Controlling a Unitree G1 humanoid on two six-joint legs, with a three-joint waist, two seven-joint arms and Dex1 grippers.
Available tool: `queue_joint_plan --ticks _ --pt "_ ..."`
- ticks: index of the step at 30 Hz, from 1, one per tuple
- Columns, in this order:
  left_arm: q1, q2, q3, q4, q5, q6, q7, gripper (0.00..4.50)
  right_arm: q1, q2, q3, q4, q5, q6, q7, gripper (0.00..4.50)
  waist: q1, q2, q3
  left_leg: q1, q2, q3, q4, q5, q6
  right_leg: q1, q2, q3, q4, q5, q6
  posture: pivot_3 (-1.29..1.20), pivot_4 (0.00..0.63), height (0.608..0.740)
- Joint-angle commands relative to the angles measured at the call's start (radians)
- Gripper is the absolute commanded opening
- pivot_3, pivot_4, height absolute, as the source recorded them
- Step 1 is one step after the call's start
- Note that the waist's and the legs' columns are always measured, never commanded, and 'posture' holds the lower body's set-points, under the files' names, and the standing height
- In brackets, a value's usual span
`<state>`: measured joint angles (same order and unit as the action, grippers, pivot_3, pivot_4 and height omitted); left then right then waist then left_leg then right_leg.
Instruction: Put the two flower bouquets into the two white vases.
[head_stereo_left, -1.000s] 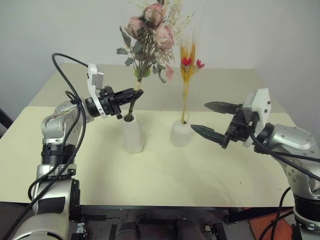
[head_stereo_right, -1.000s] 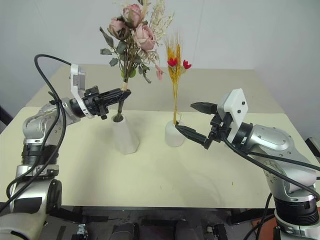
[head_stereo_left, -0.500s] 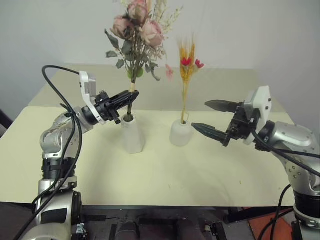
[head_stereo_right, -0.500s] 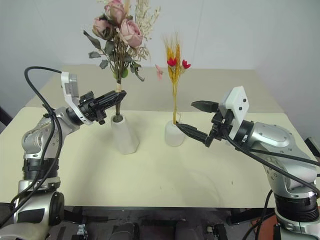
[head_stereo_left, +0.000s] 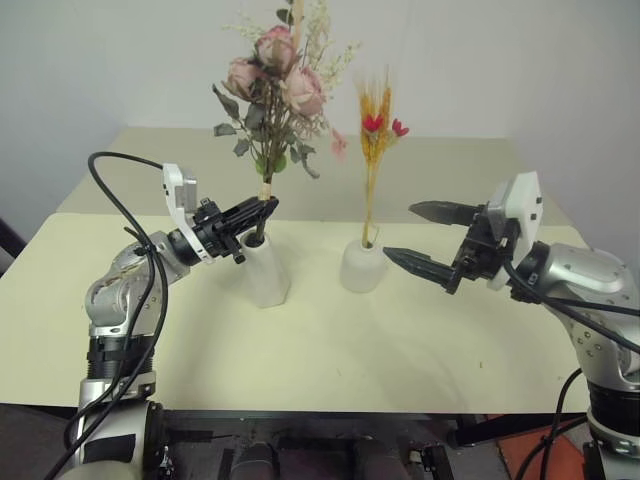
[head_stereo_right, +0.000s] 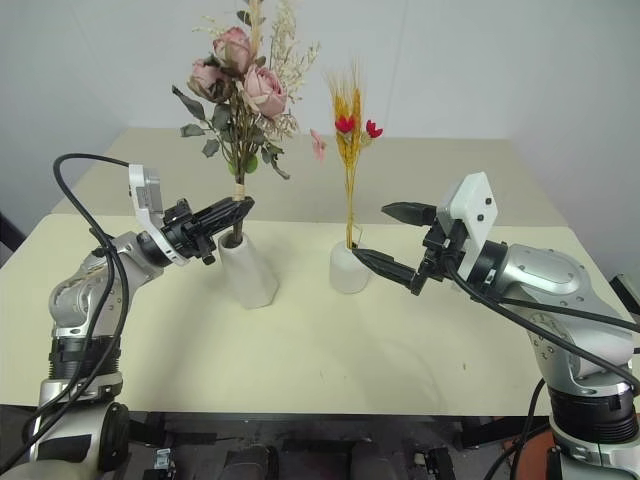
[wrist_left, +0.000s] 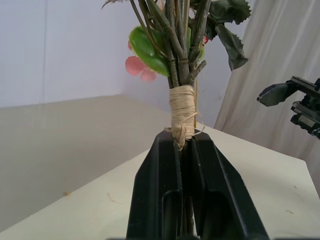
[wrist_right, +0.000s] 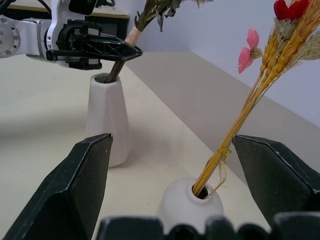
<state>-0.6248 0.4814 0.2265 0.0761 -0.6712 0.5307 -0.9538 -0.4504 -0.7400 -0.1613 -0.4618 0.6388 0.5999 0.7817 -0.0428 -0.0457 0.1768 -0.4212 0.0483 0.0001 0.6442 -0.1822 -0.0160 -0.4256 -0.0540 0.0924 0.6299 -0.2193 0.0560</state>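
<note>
The two head views look forward and down from above onto the cream worktop (head_stereo_left: 330, 350), side by side, sharing nearly the same scene (slightly offset sideways). The left wrist view sits very close behind the left end effector (wrist_left: 183, 142), looking along its fingers across the worktop toward the right end effector (wrist_left: 295, 102). The right wrist view looks low over the worktop, between its fingers, probably toward the left arm, taking in both vases.

Left gripper (head_stereo_left: 262, 208) jaws clamped; right gripper (head_stereo_left: 422, 236) jaws spread wide.
</note>
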Motion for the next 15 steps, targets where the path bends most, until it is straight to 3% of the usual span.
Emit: queue_joint_plan --ticks 1,11,15 --pt "0.003 0.003 0.010 -0.044 -0.006 -0.029 0.007 0.01 -0.013 -0.014 -0.016 -0.018 -0.004 -0.013 -0.004 4.50 0.001 0.000 0.000 0.000 0.000 0.000 0.000 0.000 0.000 0.000 0.000 0.000 0.000 0.000 0.000 0.00 0.150 0.740" --pt "0.046 0.012 -0.006 -0.073 0.000 -0.039 0.019 0.01 -0.020 -0.014 -0.013 -0.011 -0.008 -0.012 0.001 4.50 0.000 0.000 0.000 0.000 0.000 0.000 0.000 0.000 0.000 0.000 0.000 0.000 0.000 0.000 0.000 0.00 0.150 0.740" --pt "0.035 0.022 0.001 -0.073 -0.012 -0.027 0.022 1.34 -0.023 -0.012 -0.010 -0.006 -0.009 -0.012 0.003 4.50 0.000 0.000 0.000 0.000 0.000 0.000 0.000 0.000 0.000 0.000 0.000 0.000 0.000 0.000 0.000 0.00 0.150 0.740"
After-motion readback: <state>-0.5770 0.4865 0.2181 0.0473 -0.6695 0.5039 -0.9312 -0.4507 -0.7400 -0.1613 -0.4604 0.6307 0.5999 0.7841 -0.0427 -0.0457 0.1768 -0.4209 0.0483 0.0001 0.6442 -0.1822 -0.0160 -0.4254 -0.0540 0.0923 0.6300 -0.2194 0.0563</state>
